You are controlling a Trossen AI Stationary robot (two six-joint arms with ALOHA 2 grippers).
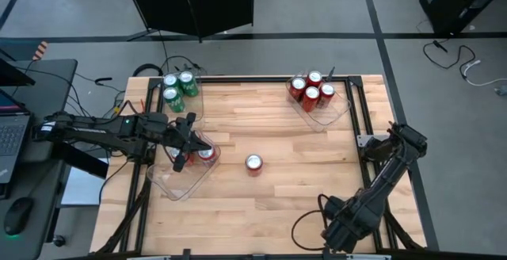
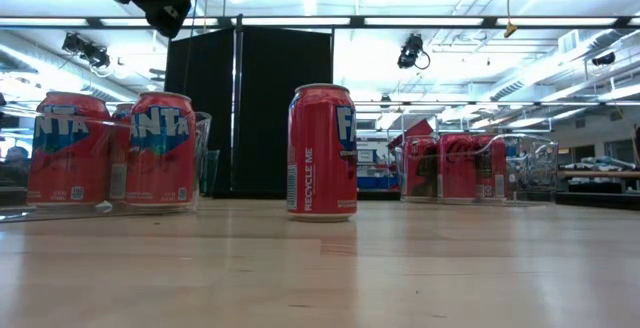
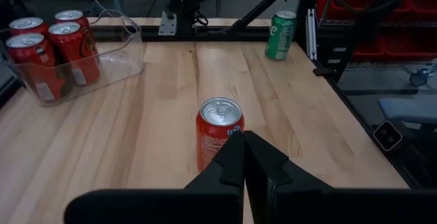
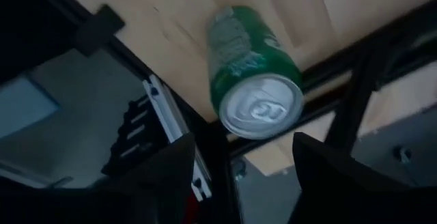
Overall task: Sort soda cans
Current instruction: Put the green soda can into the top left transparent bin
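A single red can [image 1: 253, 163] [image 3: 218, 132] [image 2: 322, 153] stands upright on bare wood near the table's middle. My left gripper [image 1: 182, 149] [image 3: 244, 145] [image 2: 160, 8] is shut and empty, raised above the near-left clear tray [image 1: 176, 185], which holds red cans [image 1: 204, 154] [image 2: 160, 148]. A green can [image 3: 280, 35] [image 4: 254, 74] stands at the table's right edge. My right gripper [image 4: 242, 145] [image 1: 398, 137] hovers over it, open, a finger on either side and clear of it. The high view hides this can under the arm.
The far-left tray [image 1: 196, 105] holds green cans [image 1: 178, 88]. The far-right tray [image 1: 337, 116] [image 3: 130, 53] holds several red cans [image 1: 311, 92] [image 3: 61, 46]. Black frame rails [image 1: 358, 109] run along the table's right edge. Bare wood lies between the trays and along the near side.
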